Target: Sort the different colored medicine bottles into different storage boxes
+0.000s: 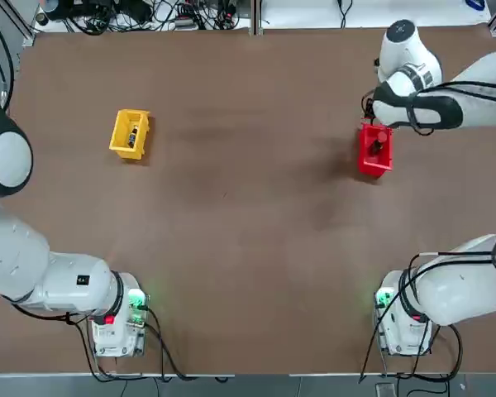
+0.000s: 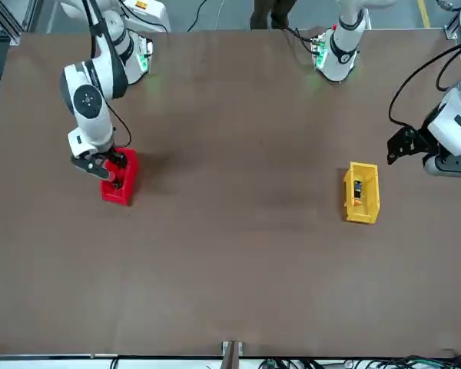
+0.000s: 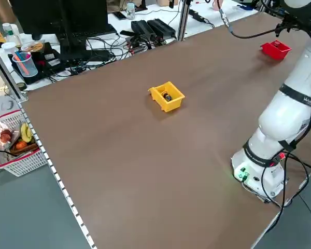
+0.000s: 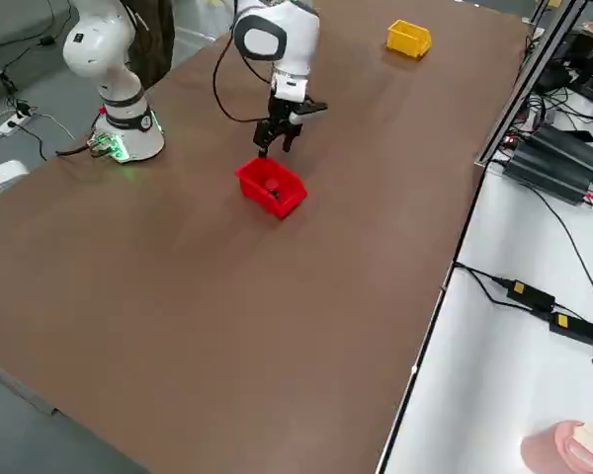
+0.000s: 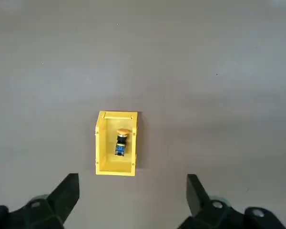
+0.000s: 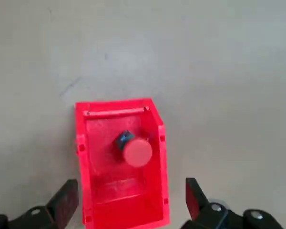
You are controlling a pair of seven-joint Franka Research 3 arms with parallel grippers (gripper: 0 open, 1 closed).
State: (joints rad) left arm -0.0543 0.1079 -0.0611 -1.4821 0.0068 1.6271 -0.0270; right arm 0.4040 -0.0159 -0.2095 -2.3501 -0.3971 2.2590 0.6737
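- The right gripper (image 6: pixel 132 202) had its jaws apart, gripping nothing, above the red bin (image 6: pixel 126 191).
- The left gripper (image 5: pixel 132 202) also had its jaws apart and empty, near the yellow bin (image 5: pixel 101 143).
- The red-capped bottle (image 6: pixel 137 152) was inside the red bin.
- The orange-capped bottle (image 5: pixel 121 143) lay inside the yellow bin.
- Both bins sat on the brown table (image 1: pixel 231 248).

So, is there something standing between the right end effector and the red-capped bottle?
Nothing visible stands between them: the right end effector is open above the red box, and the bottle lies inside, uncovered.
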